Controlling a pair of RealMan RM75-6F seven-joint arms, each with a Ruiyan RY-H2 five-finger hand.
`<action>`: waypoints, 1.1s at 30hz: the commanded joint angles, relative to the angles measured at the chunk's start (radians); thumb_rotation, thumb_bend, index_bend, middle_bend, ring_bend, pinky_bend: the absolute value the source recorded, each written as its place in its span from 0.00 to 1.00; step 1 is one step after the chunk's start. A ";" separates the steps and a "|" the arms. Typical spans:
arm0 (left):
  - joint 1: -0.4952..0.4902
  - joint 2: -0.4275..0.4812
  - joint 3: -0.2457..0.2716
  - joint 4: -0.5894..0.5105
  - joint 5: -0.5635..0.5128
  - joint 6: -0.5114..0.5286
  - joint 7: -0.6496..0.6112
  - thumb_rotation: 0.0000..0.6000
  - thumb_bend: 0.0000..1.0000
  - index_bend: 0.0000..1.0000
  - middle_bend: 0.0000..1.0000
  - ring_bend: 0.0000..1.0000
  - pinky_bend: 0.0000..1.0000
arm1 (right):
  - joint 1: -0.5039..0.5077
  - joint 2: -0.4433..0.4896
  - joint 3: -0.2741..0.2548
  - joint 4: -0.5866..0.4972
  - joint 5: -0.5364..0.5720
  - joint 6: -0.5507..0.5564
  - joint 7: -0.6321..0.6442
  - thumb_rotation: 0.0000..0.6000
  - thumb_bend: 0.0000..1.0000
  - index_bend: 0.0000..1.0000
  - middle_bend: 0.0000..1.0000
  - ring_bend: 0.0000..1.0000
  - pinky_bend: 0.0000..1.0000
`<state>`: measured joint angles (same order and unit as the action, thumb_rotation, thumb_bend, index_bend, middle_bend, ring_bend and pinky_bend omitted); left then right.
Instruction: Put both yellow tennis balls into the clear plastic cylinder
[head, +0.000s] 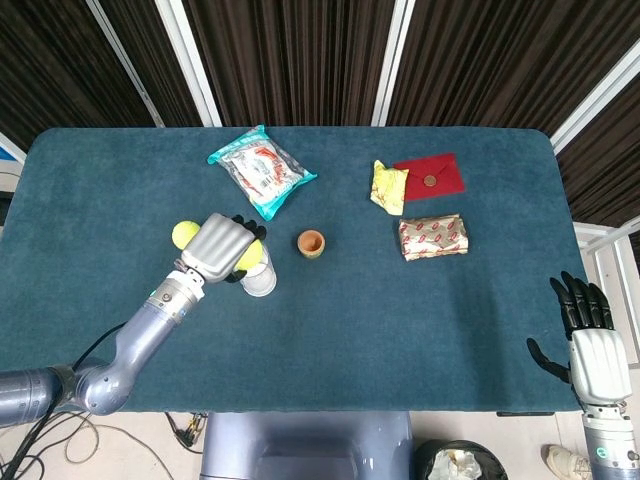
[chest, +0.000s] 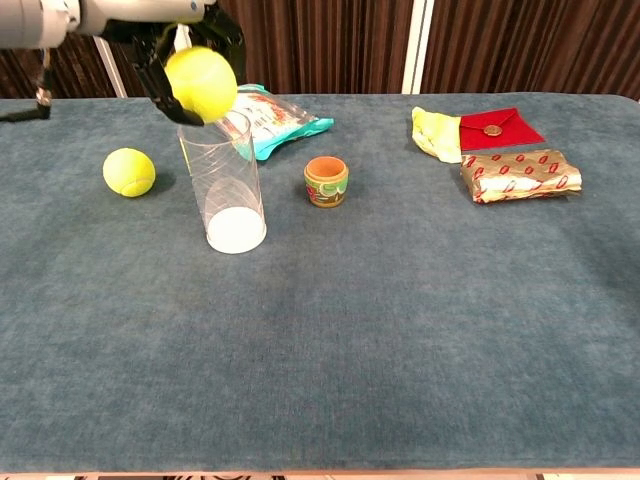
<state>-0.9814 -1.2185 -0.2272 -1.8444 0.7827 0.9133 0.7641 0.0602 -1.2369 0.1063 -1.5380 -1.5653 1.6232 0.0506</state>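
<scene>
My left hand (head: 220, 247) (chest: 165, 45) holds one yellow tennis ball (chest: 201, 84) (head: 248, 256) just above the mouth of the clear plastic cylinder (chest: 222, 184) (head: 260, 279), which stands upright on the blue table (chest: 400, 320). The second yellow tennis ball (chest: 129, 172) (head: 183, 234) lies on the cloth to the left of the cylinder. My right hand (head: 590, 335) hangs beyond the table's near right corner, fingers apart and empty; the chest view does not show it.
A small orange cup (chest: 326, 181) stands just right of the cylinder. A teal snack bag (chest: 262, 115) lies behind it. At the far right sit a yellow packet (chest: 436, 133), a red pouch (chest: 500, 129) and a red-and-white wrapped block (chest: 520, 175).
</scene>
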 joint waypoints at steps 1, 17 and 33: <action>-0.012 -0.015 0.010 0.013 -0.013 0.005 0.006 1.00 0.23 0.34 0.38 0.35 0.57 | -0.001 0.000 0.001 0.000 0.001 0.001 0.002 1.00 0.34 0.00 0.02 0.02 0.00; -0.045 -0.002 0.027 -0.017 -0.051 0.030 -0.010 1.00 0.07 0.29 0.27 0.22 0.49 | 0.002 -0.001 -0.005 -0.002 -0.010 -0.002 -0.004 1.00 0.34 0.00 0.02 0.02 0.00; 0.035 0.054 0.062 0.064 -0.037 0.111 -0.103 1.00 0.07 0.28 0.25 0.22 0.40 | 0.000 -0.005 -0.003 -0.004 -0.006 0.002 -0.012 1.00 0.34 0.00 0.02 0.02 0.00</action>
<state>-0.9683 -1.1687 -0.1771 -1.8103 0.7601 1.0275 0.6940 0.0606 -1.2420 0.1037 -1.5419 -1.5719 1.6251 0.0387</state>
